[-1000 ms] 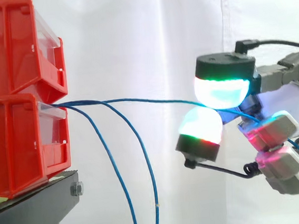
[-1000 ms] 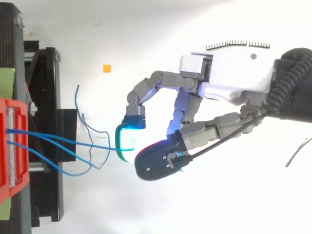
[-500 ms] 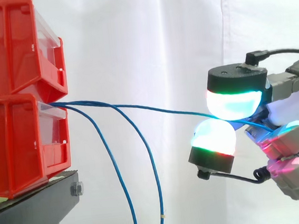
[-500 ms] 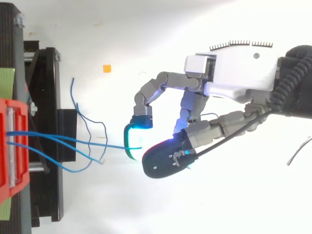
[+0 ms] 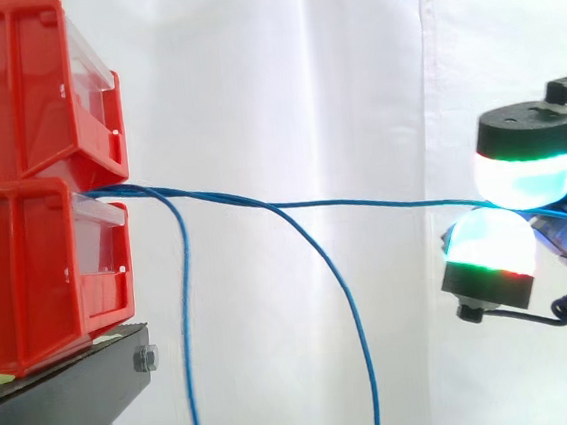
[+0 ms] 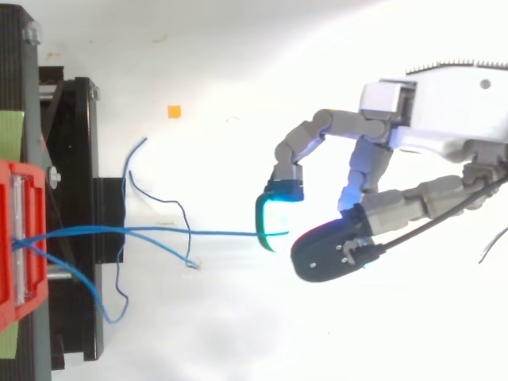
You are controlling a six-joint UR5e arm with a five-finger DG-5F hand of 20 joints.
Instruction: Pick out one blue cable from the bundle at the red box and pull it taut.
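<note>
1 thin blue cable (image 5: 363, 202) runs nearly straight from the lower red plastic bin (image 5: 38, 266), left, to the hand (image 6: 444, 111) pinching it, right. A hard pull could slip it free or drag the 2 slack blue cables (image 5: 186, 312).

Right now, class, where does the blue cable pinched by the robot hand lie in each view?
Side view: the blue cable runs nearly level across mid-height, from the lower red bin at left to the robot hand at right.
Top view: the cable crosses the middle, from the red bin at the left edge to the robot hand.
Shared landmark: the red bin.
</note>
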